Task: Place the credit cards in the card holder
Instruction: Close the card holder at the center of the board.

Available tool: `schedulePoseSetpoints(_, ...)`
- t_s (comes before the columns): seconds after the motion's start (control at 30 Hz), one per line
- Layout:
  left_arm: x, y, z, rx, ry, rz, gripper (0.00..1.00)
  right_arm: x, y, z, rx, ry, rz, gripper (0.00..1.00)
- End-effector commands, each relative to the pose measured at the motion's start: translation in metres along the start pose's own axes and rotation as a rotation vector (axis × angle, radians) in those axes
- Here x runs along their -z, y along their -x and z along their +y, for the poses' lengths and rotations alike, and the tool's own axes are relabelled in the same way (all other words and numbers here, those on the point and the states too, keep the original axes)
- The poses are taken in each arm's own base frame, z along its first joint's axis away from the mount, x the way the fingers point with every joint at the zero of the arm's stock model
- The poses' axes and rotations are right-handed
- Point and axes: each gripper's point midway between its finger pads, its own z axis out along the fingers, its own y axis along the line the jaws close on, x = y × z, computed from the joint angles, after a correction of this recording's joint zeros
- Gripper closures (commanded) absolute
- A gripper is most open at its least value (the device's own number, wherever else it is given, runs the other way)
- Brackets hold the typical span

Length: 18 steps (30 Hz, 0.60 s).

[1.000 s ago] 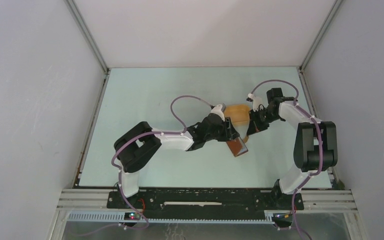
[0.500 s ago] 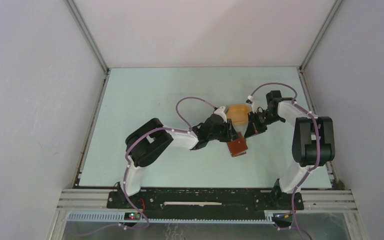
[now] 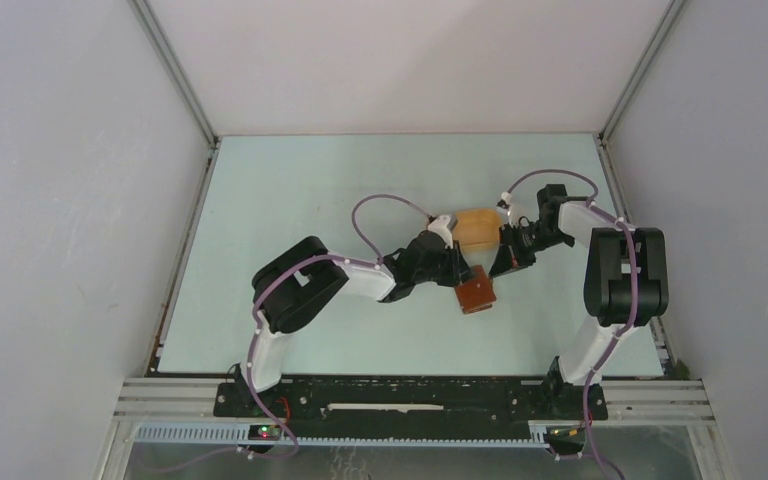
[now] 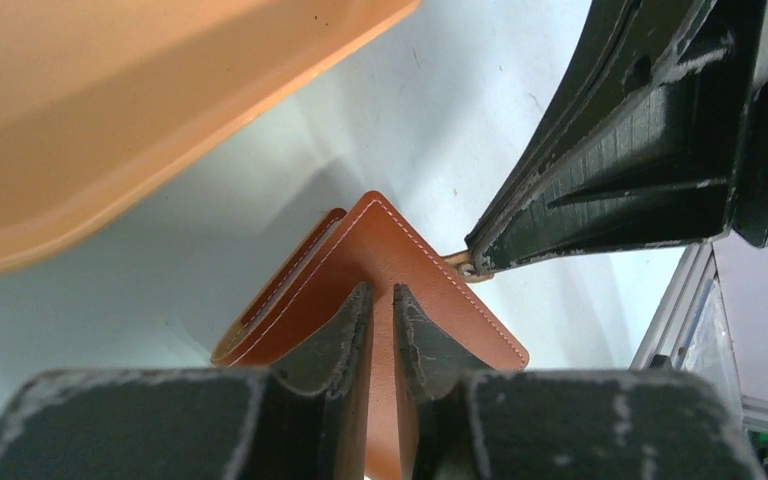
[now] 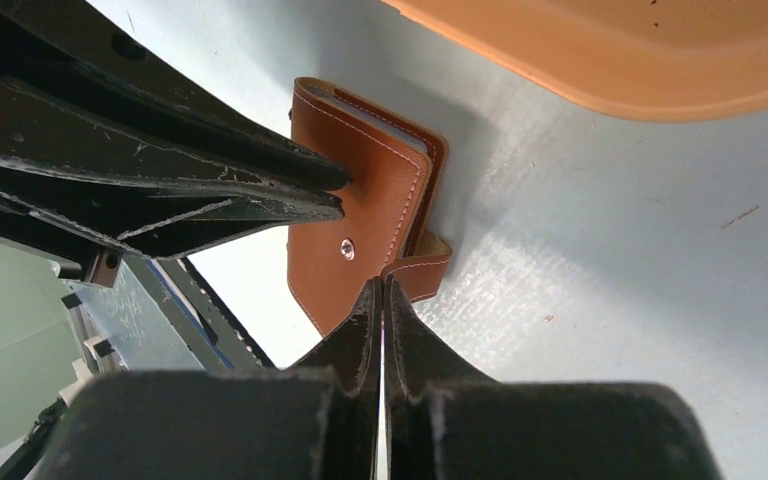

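Note:
The card holder, a reddish-brown leather wallet, lies between both grippers just in front of the orange tray. In the left wrist view a raised leather fold of the card holder runs between the nearly closed jaws of my left gripper. My right gripper is shut on the small strap beside the snap button. From the top view, the left gripper and right gripper meet over the holder. The credit cards are out of view.
An orange oval tray sits directly behind the card holder, with its rim close above it in the wrist views. The metal frame rail runs along the near table edge. White walls enclose the pale table.
The left arm has lowered and its jaws have narrowed onto the card holder. The holder has turned slightly. The right gripper has stayed shut and hardly moved.

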Motion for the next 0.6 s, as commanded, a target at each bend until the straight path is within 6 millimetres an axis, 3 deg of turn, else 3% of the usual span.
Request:
schedulePoseSetpoints(0.0,0.014,-0.011,-0.002,-0.115,-0.023,0.021,0.82,0.008,0.013,0.007,0.005,0.018,-0.034,1.00)
schedulePoseSetpoints(0.23,0.026,-0.019,0.006,-0.193,0.014,0.050,0.82,0.010,0.015,0.017,0.015,0.056,-0.042,1.00)
schedulePoseSetpoints(0.37,0.025,-0.026,0.004,-0.212,0.008,0.076,0.82,-0.001,0.013,0.030,0.052,0.042,-0.004,1.00)
schedulePoseSetpoints(0.57,0.031,-0.034,0.000,-0.229,0.000,0.094,0.81,0.001,0.019,0.016,0.097,-0.100,-0.016,1.00)
